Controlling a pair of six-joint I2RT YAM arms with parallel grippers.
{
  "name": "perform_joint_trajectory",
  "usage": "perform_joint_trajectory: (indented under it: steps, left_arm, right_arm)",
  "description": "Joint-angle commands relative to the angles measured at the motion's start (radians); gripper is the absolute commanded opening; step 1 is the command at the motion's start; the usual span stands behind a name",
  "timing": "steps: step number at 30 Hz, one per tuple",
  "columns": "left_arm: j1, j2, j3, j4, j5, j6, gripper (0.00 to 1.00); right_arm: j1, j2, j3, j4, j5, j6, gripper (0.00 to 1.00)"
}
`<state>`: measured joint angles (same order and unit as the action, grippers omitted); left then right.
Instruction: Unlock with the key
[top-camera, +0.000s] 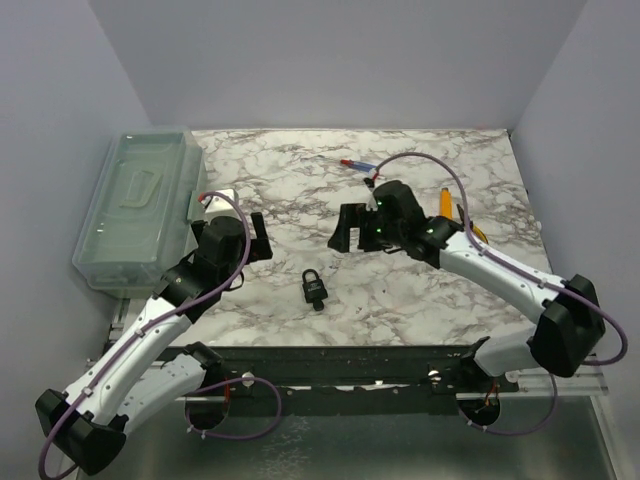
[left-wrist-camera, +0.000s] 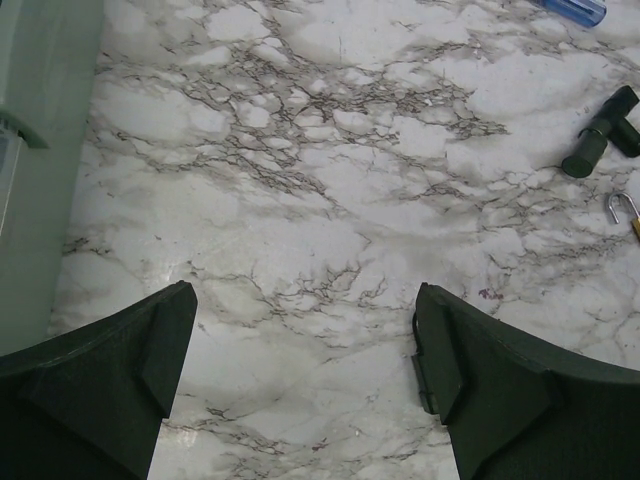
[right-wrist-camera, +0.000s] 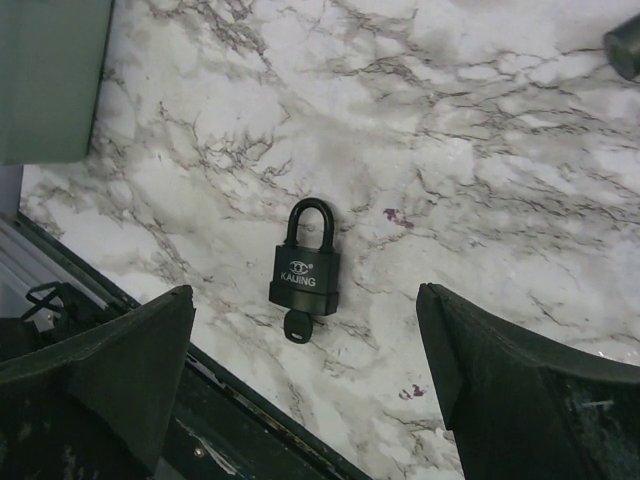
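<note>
A black padlock (top-camera: 314, 285) lies flat on the marble table near the front edge, its shackle closed. In the right wrist view the padlock (right-wrist-camera: 305, 266) carries a black key (right-wrist-camera: 298, 325) stuck in its bottom. My right gripper (top-camera: 352, 228) hovers above and behind the lock, open and empty (right-wrist-camera: 305, 385). My left gripper (top-camera: 256, 238) is open and empty over bare marble (left-wrist-camera: 300, 385), to the left of the lock.
A clear plastic box (top-camera: 140, 205) stands at the left edge. A blue-and-red pen (top-camera: 357, 164) and a yellow tool (top-camera: 444, 200) lie at the back right. In the left wrist view a dark cylinder (left-wrist-camera: 598, 132) and a small silver shackle (left-wrist-camera: 622, 208) show at right.
</note>
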<state>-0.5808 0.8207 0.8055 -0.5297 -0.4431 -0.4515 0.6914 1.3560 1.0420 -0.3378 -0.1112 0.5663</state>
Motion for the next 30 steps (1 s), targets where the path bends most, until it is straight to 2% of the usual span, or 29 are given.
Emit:
perform_joint_trajectory:
  steps: [1, 13, 21, 30]
  left_arm:
    - [0.007, -0.009, 0.002, -0.021, -0.055, -0.003, 0.99]
    - [0.010, -0.077, 0.001, -0.034, -0.097, -0.020, 0.99]
    - [0.010, -0.091, 0.001, -0.036, -0.082, -0.021, 0.99]
    - [0.012, -0.093, -0.001, -0.036, -0.075, -0.021, 0.99]
  right_arm:
    - [0.094, 0.136, 0.126, -0.128, 0.147, -0.038, 1.00]
    - [0.266, 0.447, 0.355, -0.257, 0.233, -0.023, 1.00]
    - [0.316, 0.550, 0.346, -0.320, 0.241, 0.126, 1.00]
    - [0.346, 0.616, 0.346, -0.318, 0.252, 0.158, 1.00]
